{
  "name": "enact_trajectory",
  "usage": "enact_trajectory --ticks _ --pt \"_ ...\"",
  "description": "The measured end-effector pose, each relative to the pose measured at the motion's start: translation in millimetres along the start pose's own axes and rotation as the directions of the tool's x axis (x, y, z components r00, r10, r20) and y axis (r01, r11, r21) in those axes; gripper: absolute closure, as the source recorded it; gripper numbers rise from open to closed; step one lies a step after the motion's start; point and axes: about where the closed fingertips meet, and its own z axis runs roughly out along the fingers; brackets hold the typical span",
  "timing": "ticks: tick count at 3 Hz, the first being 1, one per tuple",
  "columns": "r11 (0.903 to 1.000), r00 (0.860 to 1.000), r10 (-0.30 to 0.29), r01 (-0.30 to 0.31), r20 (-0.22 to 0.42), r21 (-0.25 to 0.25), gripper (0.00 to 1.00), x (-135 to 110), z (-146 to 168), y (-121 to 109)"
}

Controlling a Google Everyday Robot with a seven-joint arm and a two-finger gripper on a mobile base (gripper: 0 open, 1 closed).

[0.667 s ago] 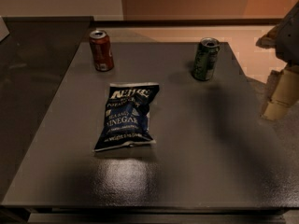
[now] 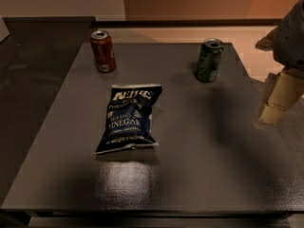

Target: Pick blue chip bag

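Note:
The blue chip bag [image 2: 128,118] lies flat on the dark grey table [image 2: 199,141], left of centre, with its white "VINEGAR" lettering facing up and its pale crimped ends at top and bottom. My gripper [image 2: 278,99] hangs at the right edge of the view, beyond the table's right side and above it. It is far to the right of the bag and touches nothing. Part of the arm above it is cut off by the frame.
A red can [image 2: 103,51] stands upright at the back left of the table. A green can [image 2: 209,60] stands upright at the back right, between the bag and my gripper. A dark counter [image 2: 33,75] adjoins the table's left side.

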Motion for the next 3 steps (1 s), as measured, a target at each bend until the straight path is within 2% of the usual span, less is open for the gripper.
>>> enact_trajectory --ticks 1,2,3 --pt "0.9992 0.998 0.034 -0.033 0.044 -0.025 0.0 -22.2 11.3 14.1" --pt "0.9956 0.995 0.078 -0.075 0.061 -0.056 0.0 -53.2 27.1 29.5" --pt "0.9875 0.989 0.142 -0.138 0.043 -0.076 0.0 -84.0 45.0 42.1"
